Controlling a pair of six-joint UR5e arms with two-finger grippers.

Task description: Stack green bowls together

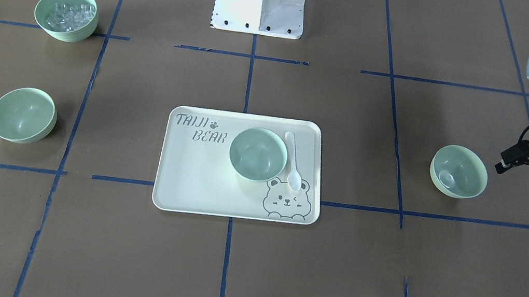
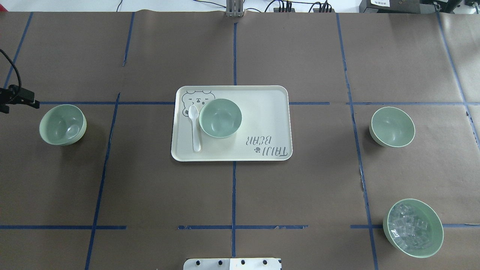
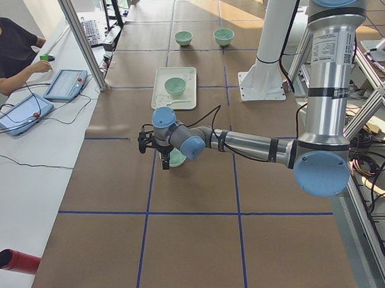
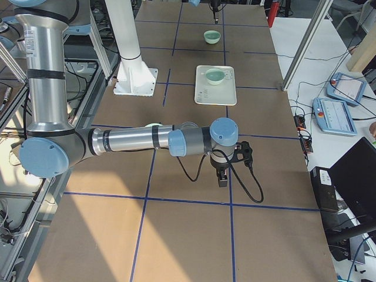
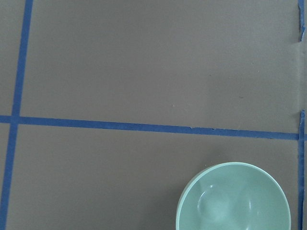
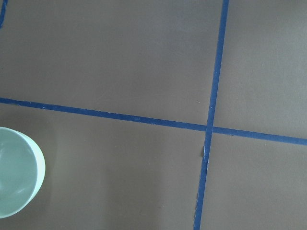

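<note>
Left green bowl [image 2: 63, 124]: stands alone on the desk [image 2: 150, 195], with bare paper on the sides toward the robot and the tray. The left hand [image 1: 502, 164] hangs close at its outer side.
Right green bowl [image 2: 392, 126]: bare desk on every side. The bowl of ice cubes [image 2: 413, 228] is well apart, nearer to the robot.
Middle green bowl [image 2: 220, 118]: sits inside the tray [image 2: 262, 112]. A white spoon [image 2: 194, 127] lies just beside it on the robot's left. The tray floor on its right is bare.
Tray to each side bowl: wide bare desk, only flat blue tape lines [image 2: 233, 195].
</note>
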